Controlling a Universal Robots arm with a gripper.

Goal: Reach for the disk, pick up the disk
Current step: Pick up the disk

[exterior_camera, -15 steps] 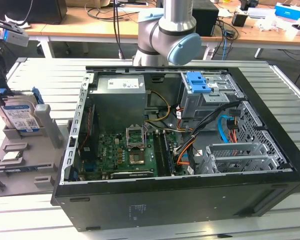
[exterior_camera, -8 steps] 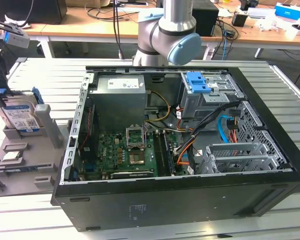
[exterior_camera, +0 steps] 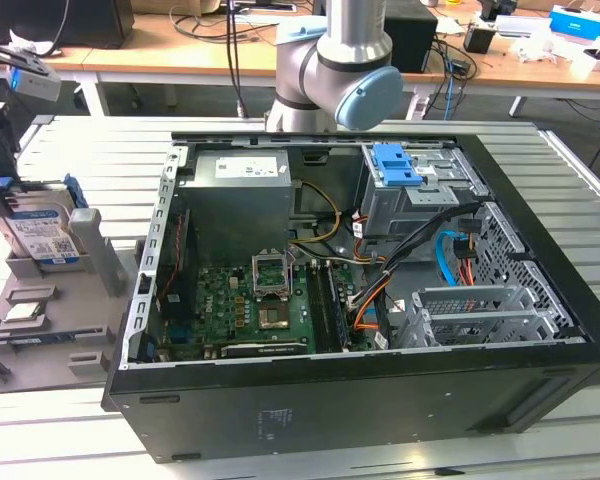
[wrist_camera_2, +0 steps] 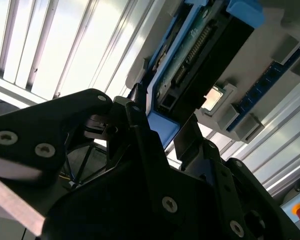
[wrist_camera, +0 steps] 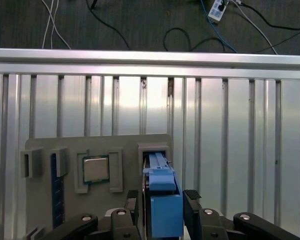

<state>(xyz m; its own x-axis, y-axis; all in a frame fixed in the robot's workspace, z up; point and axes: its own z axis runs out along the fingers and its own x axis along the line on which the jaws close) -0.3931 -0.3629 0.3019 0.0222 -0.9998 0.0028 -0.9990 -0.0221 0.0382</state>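
Silver slatted table (wrist_camera: pixel 230 150), grey tray (wrist_camera: pixel 45 145), disk (wrist_camera: pixel 165 215) upright at tool (wrist_camera: pixel 161 194), cabled floor (wrist_camera: pixel 140 25)

An open PC case (exterior_camera: pixel 360 410) lies on a slatted table (exterior_camera: pixel 80 150), showing motherboard (exterior_camera: pixel 250 310), power supply (exterior_camera: pixel 242 200) and 1 blue latch (exterior_camera: pixel 395 165) on a cage (exterior_camera: pixel 405 210). A chip (wrist_camera: pixel 96 169) sits in a grey tray (wrist_camera: pixel 45 145).

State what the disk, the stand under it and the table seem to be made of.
The disk: seemingly metal, with silvery edges around a paper-like white-and-blue label. Its side rail looks like matte blue plastic. The stand: flat matte grey with moulded slots, probably plastic. The table: bright ribbed slats with a brushed sheen, likely aluminium.
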